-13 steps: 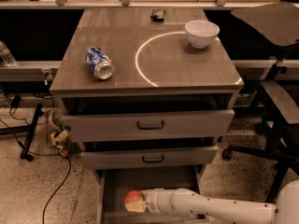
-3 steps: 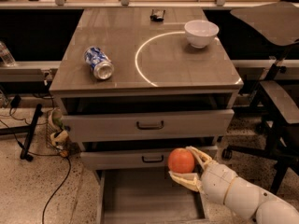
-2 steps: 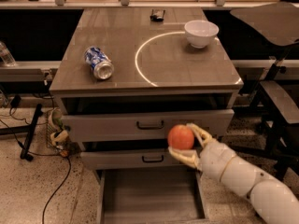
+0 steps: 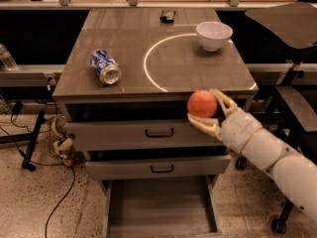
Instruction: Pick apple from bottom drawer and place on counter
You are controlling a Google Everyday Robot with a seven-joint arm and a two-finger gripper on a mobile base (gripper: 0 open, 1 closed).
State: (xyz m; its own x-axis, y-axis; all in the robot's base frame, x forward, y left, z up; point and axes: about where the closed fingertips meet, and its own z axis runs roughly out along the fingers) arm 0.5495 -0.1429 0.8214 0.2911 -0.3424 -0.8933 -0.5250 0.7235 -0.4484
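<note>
My gripper (image 4: pixel 212 112) is shut on the red-orange apple (image 4: pixel 201 103) and holds it in the air in front of the counter's front edge, level with the top drawer. The white arm comes in from the lower right. The bottom drawer (image 4: pixel 161 207) is pulled open below, with its flat grey floor bare. The counter (image 4: pixel 173 66) is a glossy grey-brown top with a thin white arc marked on it.
A blue-white soda can (image 4: pixel 105 67) lies on its side on the counter's left. A white bowl (image 4: pixel 214 35) stands at the back right, a small dark object (image 4: pixel 167 17) at the back edge. Two upper drawers (image 4: pixel 159 133) have dark handles. Cables and a basket (image 4: pixel 60 138) lie at the left.
The apple was in the bottom drawer with the gripper on it. The gripper has lifted it out, up and to the right, to the counter's front edge.
</note>
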